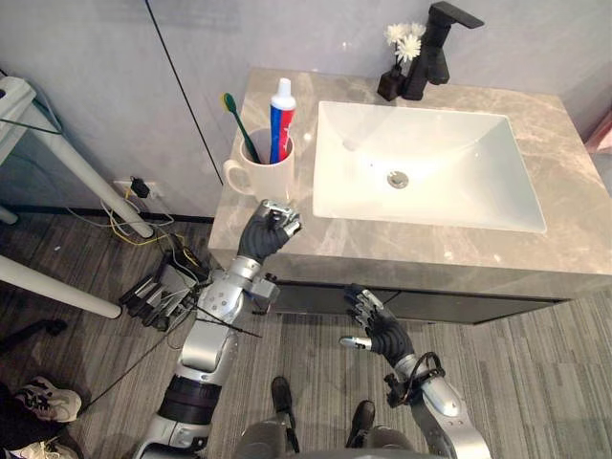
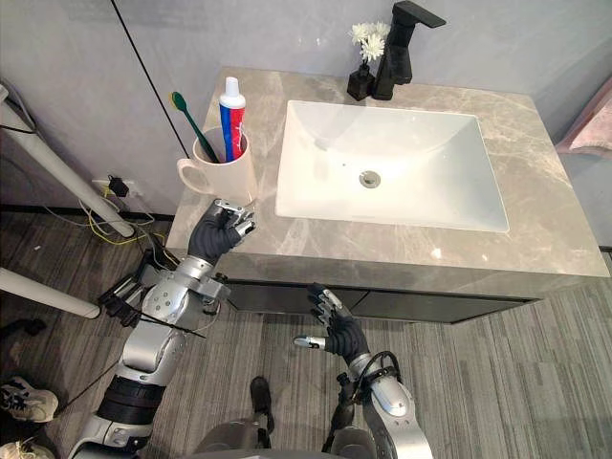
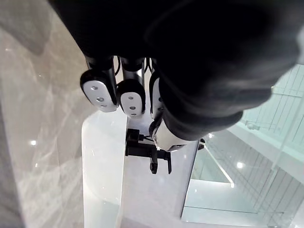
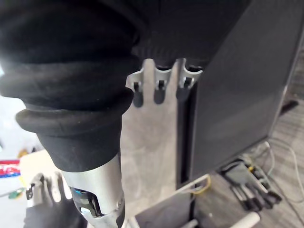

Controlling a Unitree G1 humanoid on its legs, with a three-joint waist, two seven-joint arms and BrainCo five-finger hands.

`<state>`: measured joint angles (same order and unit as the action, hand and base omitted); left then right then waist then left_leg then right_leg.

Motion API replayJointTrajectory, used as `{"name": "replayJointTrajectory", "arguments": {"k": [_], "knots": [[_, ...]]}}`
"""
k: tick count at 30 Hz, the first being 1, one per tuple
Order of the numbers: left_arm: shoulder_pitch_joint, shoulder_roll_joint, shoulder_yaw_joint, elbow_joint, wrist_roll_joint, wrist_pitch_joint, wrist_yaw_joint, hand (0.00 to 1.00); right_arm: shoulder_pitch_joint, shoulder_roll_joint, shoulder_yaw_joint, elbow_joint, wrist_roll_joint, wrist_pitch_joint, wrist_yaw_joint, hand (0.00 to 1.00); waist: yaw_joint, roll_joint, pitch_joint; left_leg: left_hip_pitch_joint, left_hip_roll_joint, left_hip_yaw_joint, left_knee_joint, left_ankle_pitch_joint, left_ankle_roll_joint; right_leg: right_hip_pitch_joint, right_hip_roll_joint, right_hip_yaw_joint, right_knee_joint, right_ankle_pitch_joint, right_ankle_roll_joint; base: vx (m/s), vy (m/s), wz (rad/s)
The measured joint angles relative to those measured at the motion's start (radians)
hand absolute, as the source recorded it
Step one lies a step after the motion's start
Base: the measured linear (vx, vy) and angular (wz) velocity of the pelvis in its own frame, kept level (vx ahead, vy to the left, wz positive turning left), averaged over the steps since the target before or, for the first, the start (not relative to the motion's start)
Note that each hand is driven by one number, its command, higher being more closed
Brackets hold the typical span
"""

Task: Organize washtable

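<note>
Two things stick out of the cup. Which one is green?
The toothbrush is the green one, leaning out at the left side of the cup. The toothpaste tube next to it is white, red and blue.

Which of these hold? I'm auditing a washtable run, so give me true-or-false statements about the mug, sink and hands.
The toothbrush and toothpaste stand in the mug. True.
The mug stands right of the sink. False: it stands on the counter left of the sink.
The right hand holds the toothbrush. False: it is open and empty, below the counter's front edge.
White flowers stand beside the black faucet. True.
The left hand rests in the sink. False: it is at the counter's front edge, near the mug.
</note>
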<state>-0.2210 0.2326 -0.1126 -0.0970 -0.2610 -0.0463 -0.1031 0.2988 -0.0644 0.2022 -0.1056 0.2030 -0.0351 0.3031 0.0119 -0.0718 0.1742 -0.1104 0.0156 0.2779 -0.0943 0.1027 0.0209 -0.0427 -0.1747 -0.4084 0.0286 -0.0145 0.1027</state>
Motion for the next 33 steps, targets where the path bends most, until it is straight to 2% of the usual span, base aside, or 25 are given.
{"name": "replayJointTrajectory", "arguments": {"k": [15, 25, 33], "knots": [[-0.075, 0.019, 0.078, 0.021, 0.056, 0.000, 0.026, 1.00, 0.002, 0.000, -0.009, -0.039, 0.000, 0.000, 0.001, 0.00, 0.000, -0.005, 0.032, -0.017, 0.000, 0.014, 0.000, -0.002, 0.003, -0.022, 0.000, 0.003, 0.002, 0.004, -0.002, 0.00, 0.002, -0.01], [-0.125, 0.020, 0.081, 0.059, 0.116, 0.000, 0.061, 1.00, 0.002, 0.000, -0.006, -0.039, 0.000, 0.000, 0.000, 0.00, 0.000, -0.005, 0.058, -0.026, 0.002, 0.014, 0.000, -0.002, 0.004, -0.033, 0.000, 0.001, 0.001, 0.016, -0.007, 0.00, 0.000, 0.00], [-0.192, 0.020, 0.081, 0.107, 0.117, 0.004, 0.086, 1.00, 0.002, 0.000, -0.003, -0.039, 0.001, 0.000, -0.003, 0.00, 0.000, -0.005, 0.073, -0.039, 0.001, 0.024, 0.001, -0.006, 0.006, -0.050, -0.001, 0.002, 0.002, 0.024, -0.009, -0.01, 0.009, -0.03]]}}
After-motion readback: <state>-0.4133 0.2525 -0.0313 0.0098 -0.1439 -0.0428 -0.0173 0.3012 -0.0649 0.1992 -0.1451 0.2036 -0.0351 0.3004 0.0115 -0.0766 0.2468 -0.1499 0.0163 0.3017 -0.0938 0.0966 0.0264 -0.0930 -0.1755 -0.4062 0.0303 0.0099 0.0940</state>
